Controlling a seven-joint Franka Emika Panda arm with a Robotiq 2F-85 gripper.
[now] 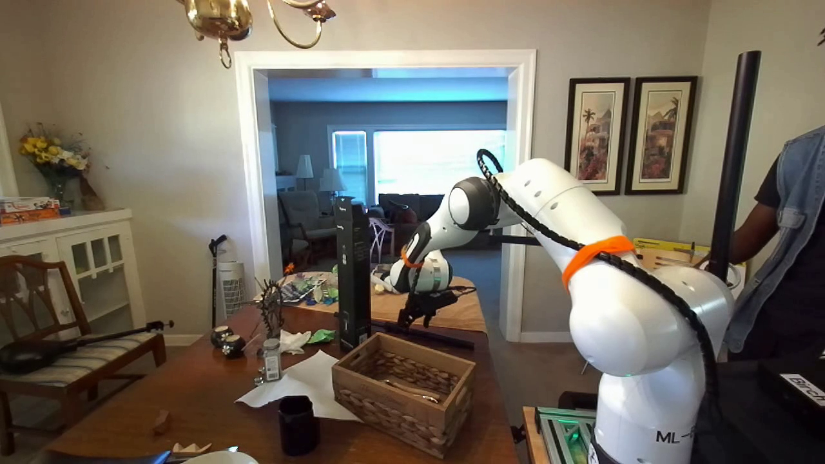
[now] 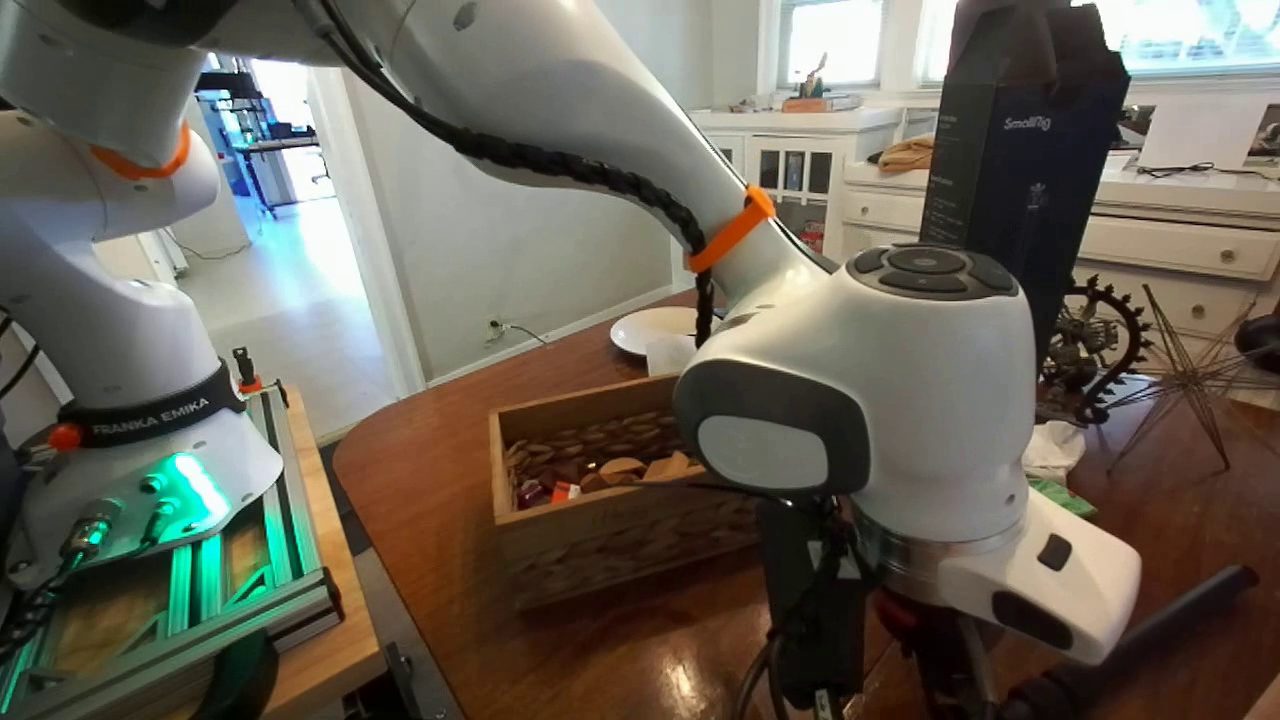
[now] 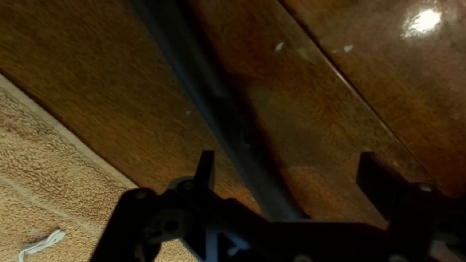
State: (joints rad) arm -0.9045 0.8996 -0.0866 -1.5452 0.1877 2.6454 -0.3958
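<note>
Lying flat on the glossy brown bench (image 1: 213, 393), a long black rod (image 3: 233, 127) passes beneath the pincer (image 3: 287, 156), whose fingers (image 3: 205, 169) stand wide apart, one to either side of it; whether their tips touch the wood cannot be told. The rod is slim, straight and dark, with a bluish sheen along one edge in the wrist view. Its long axis slants there from upper left to lower centre, at a slight angle to a seam (image 3: 349, 84) in the wood. In an exterior view it stretches from near the foot of an upright black box (image 1: 354, 277), behind a wicker basket (image 1: 387, 409), its visible end pointing toward the bench's side edge.

Pale flecks (image 3: 348, 48) dot the wood near the seam. A tan cloth (image 3: 54, 174) covers the bench's far end, bearing a white string (image 3: 43, 243). Small wooden pieces (image 2: 668, 466) sit in the basket; a black cup (image 1: 298, 428) and white paper (image 1: 316, 383) lie near it.

Beyond, beige walls (image 1: 148, 193) frame a wide white doorway (image 1: 387, 59) onto a dim room with a bright window (image 1: 445, 158). Two framed pictures (image 1: 596, 135), a white cabinet (image 1: 97, 222), a striped chair (image 1: 97, 367) and a brass chandelier (image 1: 219, 16) surround the bench, and a person (image 1: 793, 212) in denim stands behind the arm.
</note>
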